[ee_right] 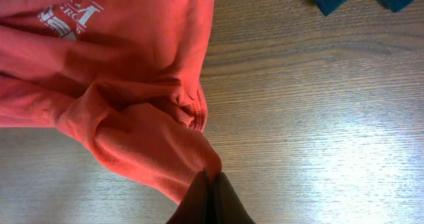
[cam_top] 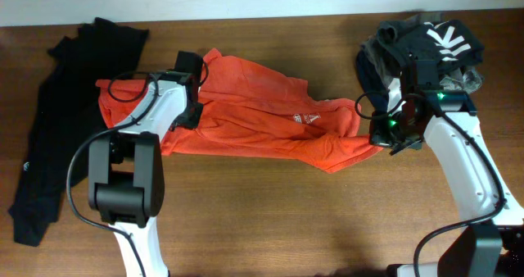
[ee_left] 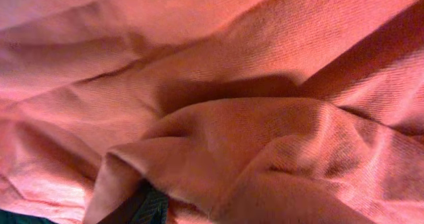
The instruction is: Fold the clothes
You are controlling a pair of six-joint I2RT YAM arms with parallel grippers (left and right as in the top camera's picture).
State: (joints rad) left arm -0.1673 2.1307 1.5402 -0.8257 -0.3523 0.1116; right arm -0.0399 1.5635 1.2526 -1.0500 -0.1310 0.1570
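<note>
Wooden table point(cam_top: 286, 228), clothes spread out. Right gripper point(ee_right: 211, 184) is pinched shut on a fold of the orange T-shirt point(cam_top: 262, 117), which lies mid-frame. Left gripper point(cam_top: 195, 82) sits over the shirt's upper-left folds; wide or gripping, cannot tell. Risk: the thin pinch slips, or an uneven pull bunches the shirt. Black garment point(cam_top: 61, 105) lies far left. Left fingertips are hidden by fabric; the dark pile point(cam_top: 426, 39) upper right is unclear.

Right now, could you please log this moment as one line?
right hand: shut on orange T-shirt edge | left hand: over T-shirt, grip unclear | black garment: lying aside
</note>
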